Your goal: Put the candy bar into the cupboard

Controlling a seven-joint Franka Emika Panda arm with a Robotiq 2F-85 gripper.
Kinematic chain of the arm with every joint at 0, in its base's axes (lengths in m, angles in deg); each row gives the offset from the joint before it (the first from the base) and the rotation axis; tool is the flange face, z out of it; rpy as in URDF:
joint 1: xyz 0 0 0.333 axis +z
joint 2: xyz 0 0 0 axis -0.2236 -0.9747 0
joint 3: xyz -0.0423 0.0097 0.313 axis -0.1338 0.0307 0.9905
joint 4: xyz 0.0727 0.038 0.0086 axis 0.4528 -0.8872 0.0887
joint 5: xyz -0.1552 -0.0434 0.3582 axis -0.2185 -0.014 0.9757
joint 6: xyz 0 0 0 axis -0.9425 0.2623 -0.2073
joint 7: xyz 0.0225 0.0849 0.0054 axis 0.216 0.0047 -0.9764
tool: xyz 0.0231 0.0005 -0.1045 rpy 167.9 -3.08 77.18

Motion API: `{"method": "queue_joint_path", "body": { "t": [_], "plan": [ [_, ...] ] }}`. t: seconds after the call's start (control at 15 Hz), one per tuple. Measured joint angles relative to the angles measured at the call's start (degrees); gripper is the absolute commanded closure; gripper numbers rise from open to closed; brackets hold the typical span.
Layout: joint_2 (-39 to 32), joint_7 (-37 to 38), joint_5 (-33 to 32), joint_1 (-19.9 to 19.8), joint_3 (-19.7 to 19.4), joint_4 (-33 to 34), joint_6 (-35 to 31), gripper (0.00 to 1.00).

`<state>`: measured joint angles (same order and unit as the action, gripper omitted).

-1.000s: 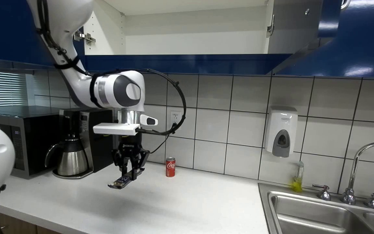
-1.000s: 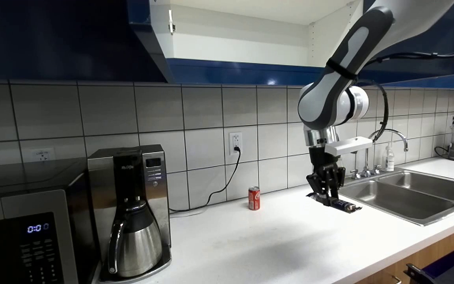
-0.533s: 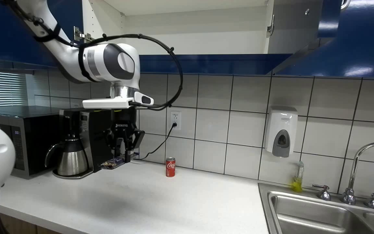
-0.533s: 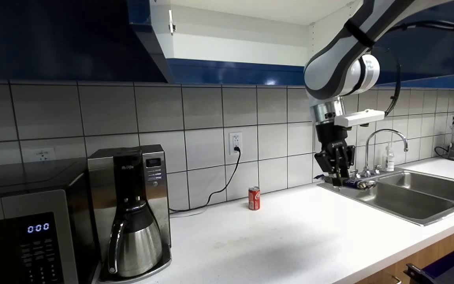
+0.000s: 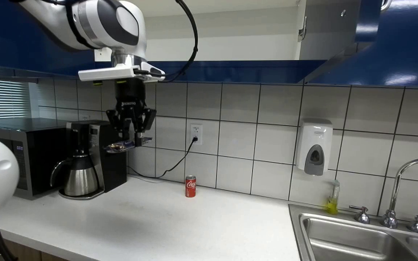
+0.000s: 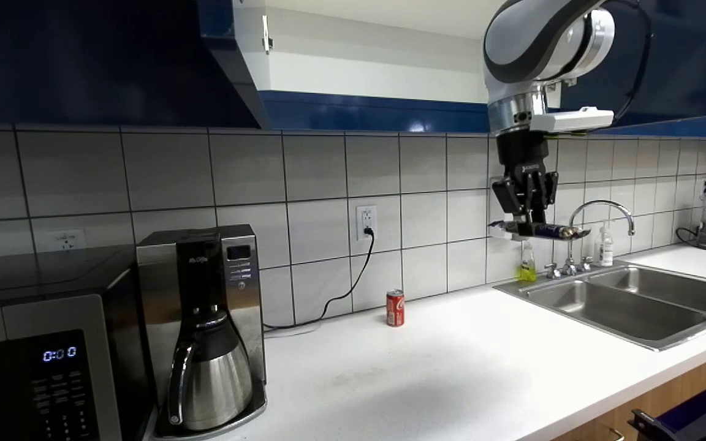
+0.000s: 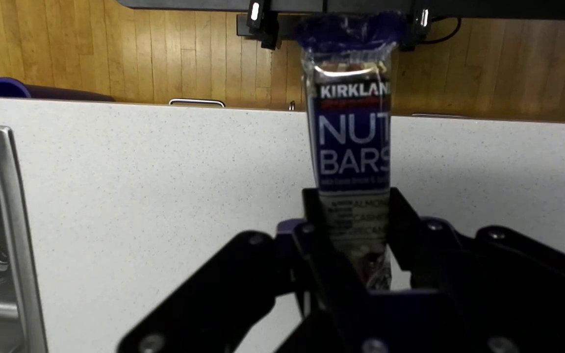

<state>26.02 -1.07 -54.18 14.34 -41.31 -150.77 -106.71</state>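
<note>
The candy bar is a nut bar in a dark blue and clear wrapper. My gripper is shut across its middle and holds it level, well above the counter and below the cupboard. Both ends of the bar stick out past the fingers in an exterior view. In the wrist view the bar sits between the two fingertips, and its near end is partly hidden by the gripper. The cupboard is open, with a white interior and blue bottom edge; it also shows in an exterior view.
An open cupboard door stands out at the right. A red can stands on the counter. A coffee maker and microwave are at one end, a sink at the other. A soap dispenser hangs on the wall.
The arm and gripper have risen from low over the counter, carrying the bar up toward the cupboard's bottom edge level. The bar has turned more level. The can and cupboard have not moved.
</note>
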Motion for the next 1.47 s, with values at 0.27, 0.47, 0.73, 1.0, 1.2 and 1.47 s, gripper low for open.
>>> {"method": "queue_joint_path", "body": {
  "t": [0.27,0.47,0.73,1.0,1.2,1.47],
  "plan": [
    [3.7,0.0,0.5,0.5,0.6,4.1,3.5,0.9],
    [5.5,0.0,0.6,0.7,1.0,7.4,4.9,0.9],
    [6.8,0.1,1.1,0.7,1.6,12.7,5.8,0.9],
    [6.9,0.3,1.8,0.8,2.5,17.6,5.8,0.9],
    [6.7,0.4,2.8,0.8,2.9,21.1,5.9,0.9],
    [5.7,1.1,3.3,0.8,3.7,25.5,5.8,0.9]
  ]
}}
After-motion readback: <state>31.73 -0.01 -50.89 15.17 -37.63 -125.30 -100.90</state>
